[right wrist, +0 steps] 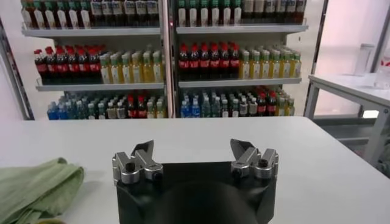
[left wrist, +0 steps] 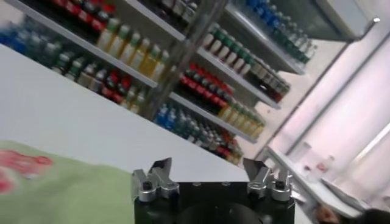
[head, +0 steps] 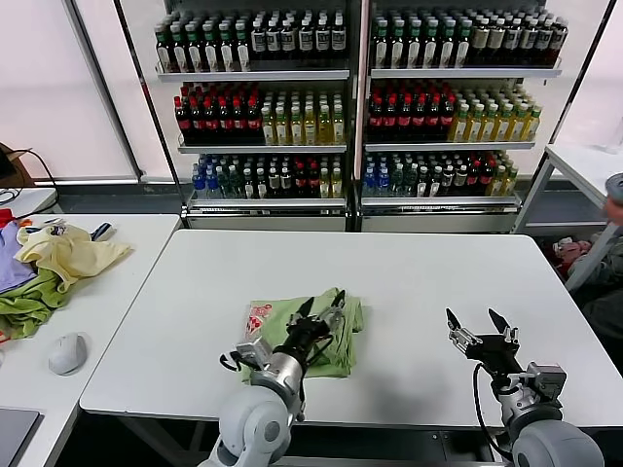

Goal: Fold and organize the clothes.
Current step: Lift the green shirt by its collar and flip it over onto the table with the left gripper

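The clothes, a light sage-green T-shirt (head: 297, 329), lie folded in a bundle near the front of the white table (head: 409, 282), with a red-and-white print (head: 258, 317) showing at the bundle's left. My left gripper (head: 321, 304) hovers over the bundle, open, with nothing between its fingers; its wrist view shows the green cloth (left wrist: 67, 192) below and open jaws (left wrist: 207, 167). My right gripper (head: 478, 322) stands open above bare table to the right of the shirt. The right wrist view shows the shirt's edge (right wrist: 33, 185) off to one side of that gripper (right wrist: 192, 149).
A second table (head: 107, 292) on the left holds a pale yellow garment (head: 70, 255), green and purple garments (head: 24, 302) and a grey mouse (head: 67, 352). Shelves of bottles (head: 360, 107) stand behind. A person (head: 608, 263) is at the far right.
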